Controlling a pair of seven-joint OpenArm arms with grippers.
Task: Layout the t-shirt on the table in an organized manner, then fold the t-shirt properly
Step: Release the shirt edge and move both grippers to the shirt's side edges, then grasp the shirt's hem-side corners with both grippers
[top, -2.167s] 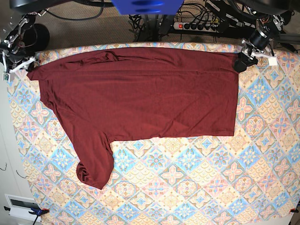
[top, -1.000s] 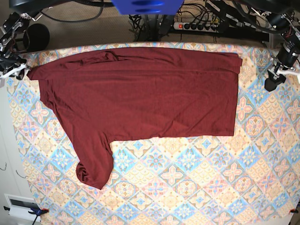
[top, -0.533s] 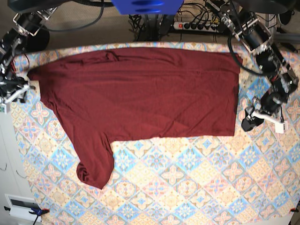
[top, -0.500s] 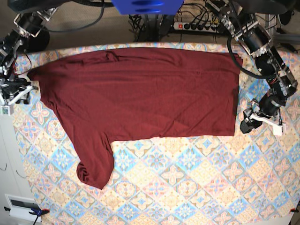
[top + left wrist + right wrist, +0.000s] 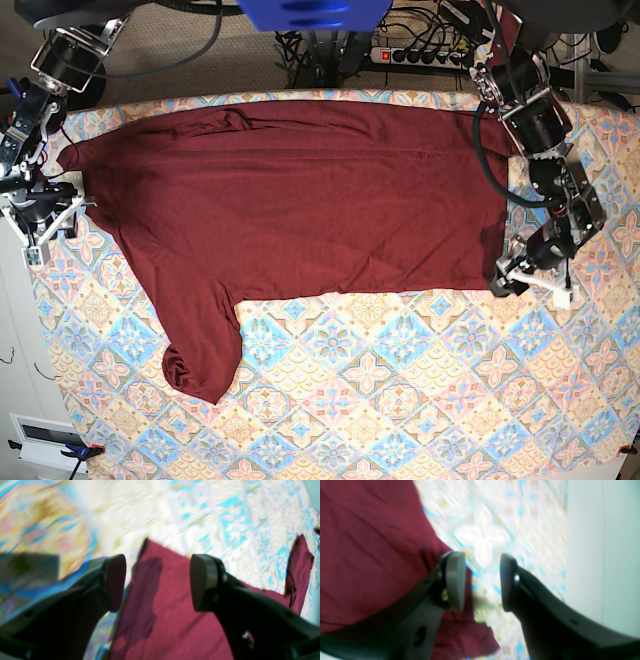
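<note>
Large dark maroon jersey t-shirt [image 5: 300,200] lies flat on tile-patterned pastel worktop [image 5: 420,400]. Both arms have swung down from far corners: left gripper [image 5: 512,278] at near hem corner, right gripper [image 5: 52,215] beside shoulder edge. Fingers [image 5: 117,580] apart, empty. Likely regrasping for a fold.

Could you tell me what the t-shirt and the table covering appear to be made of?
The t-shirt looks like thin, soft matte knit fabric: it lies limp with fine wrinkles, and one sleeve is bunched. The table seems covered by a printed cloth with a flat finish; whether woven or coated cannot be told.
</note>
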